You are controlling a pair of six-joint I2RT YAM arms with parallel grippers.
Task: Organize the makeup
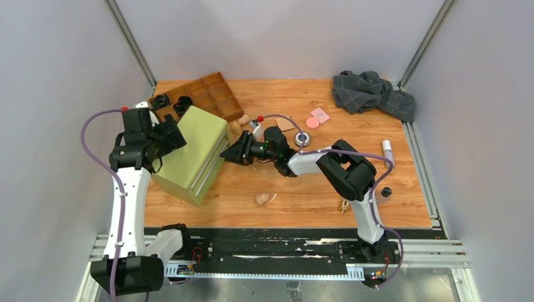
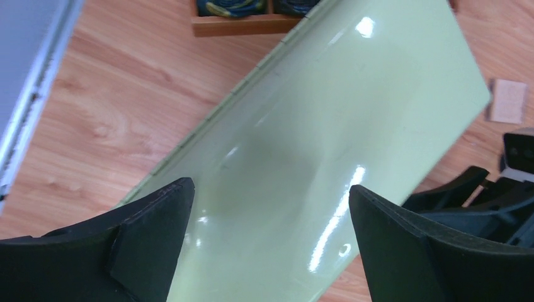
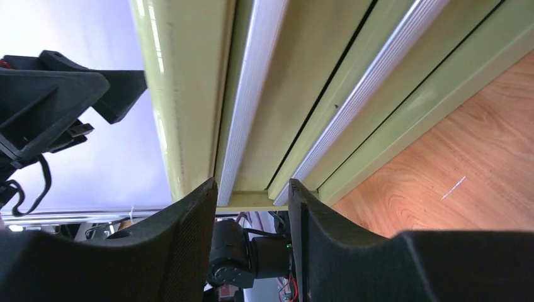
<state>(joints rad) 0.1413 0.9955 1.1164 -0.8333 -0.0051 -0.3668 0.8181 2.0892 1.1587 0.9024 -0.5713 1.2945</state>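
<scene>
Jaws first: right gripper (image 3: 252,192) set narrow, its fingers (image 3: 189,239) still apart at the drawer front of the green case (image 3: 189,94). Left gripper (image 2: 271,214) stood wide, holding nothing, hovering over the case's glossy lid. Makeup lay loose on the table (image 1: 315,189), mostly from centre toward 12 and 3 o'clock in the top view. Round compact (image 1: 302,138) sat near centre, just at 3 o'clock of the right arm's wrist. Tan square pad (image 1: 284,124) lay at 11 o'clock of the compact. Pink disc (image 1: 313,123) and pink square pad (image 1: 320,114) sat at 1 o'clock of it, the two touching or nearly so. White-pink tube (image 1: 388,148) lay at the table's 3 o'clock edge. Black-capped bottle (image 1: 385,192) was at 6 o'clock of that tube, apart from it. Beige sponge (image 1: 262,199) lay alone toward 6 o'clock, near the front edge. Two more beige pieces (image 1: 238,126) sat just off the case's 1 o'clock corner. The case occupied the 9 o'clock side, skewed to the table edges. Wooden tray (image 1: 211,94) stood at 11 o'clock behind it, with dark items (image 1: 170,102) in its 9 o'clock compartments, too small to identify. Grey checked cloth (image 1: 371,93) was bunched at the 1 o'clock corner.
</scene>
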